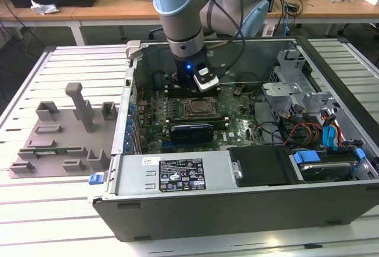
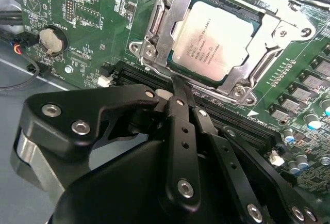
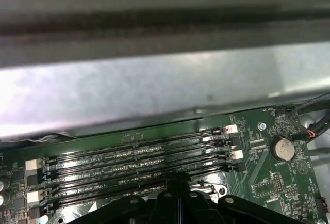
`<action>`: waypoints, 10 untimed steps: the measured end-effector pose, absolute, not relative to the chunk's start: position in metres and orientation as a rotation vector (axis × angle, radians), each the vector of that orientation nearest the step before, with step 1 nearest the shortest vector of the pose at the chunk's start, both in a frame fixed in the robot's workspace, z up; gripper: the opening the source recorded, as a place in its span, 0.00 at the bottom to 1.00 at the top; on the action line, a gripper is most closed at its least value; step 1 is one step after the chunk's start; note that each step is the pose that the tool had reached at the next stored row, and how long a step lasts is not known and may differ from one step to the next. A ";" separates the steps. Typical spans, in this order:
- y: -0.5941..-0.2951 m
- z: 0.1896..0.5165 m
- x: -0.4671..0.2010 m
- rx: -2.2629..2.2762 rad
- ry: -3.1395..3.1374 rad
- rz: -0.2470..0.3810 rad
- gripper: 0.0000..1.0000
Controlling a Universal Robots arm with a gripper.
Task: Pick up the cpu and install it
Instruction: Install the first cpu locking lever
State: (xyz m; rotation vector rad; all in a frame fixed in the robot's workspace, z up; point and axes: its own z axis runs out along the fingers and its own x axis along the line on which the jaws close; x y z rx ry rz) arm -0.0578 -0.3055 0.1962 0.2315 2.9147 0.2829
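Nearest you in the second wrist view, the black, riveted-link pincer (image 2: pixel 178 87) has its fingers drawn together into one narrow tip with no gap showing, and nothing is held between them. That tip hangs over the dark memory slots (image 2: pixel 242 123), just short of the socket's near edge.

Just beyond it lies the cpu, a thin, flat square chip with a pale silver metal top (image 2: pixel 214 43). It already sits in the metal-edged socket frame (image 2: pixel 154 28) on the green motherboard (image 2: pixel 93 22), flat and square to the frame as far as you can see. So the chip is apart from the pincer, not touching it.

Treat that chip as light and stiff, with a smooth lid that will likely slip under a pinch. Its underside contacts, and the socket below, are probably delicate. If you must hold it, take it by two opposite edges and keep it level.

In the exterior view, the wrist stands inside the open grey computer case (image 1: pixel 195 204), with the socket (image 1: pixel 198 110) right beneath it. Further off, on the exterior view's left, the grey moulded plastic tray with upright posts (image 1: pixel 53 144) rests on the slatted white table (image 1: pixel 35 209).
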 end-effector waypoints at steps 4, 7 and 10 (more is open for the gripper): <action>-0.305 0.196 -0.055 0.231 2.915 0.283 0.11; -0.306 0.196 -0.050 0.232 2.915 0.283 0.11; -0.305 0.195 -0.049 0.233 2.914 0.301 0.11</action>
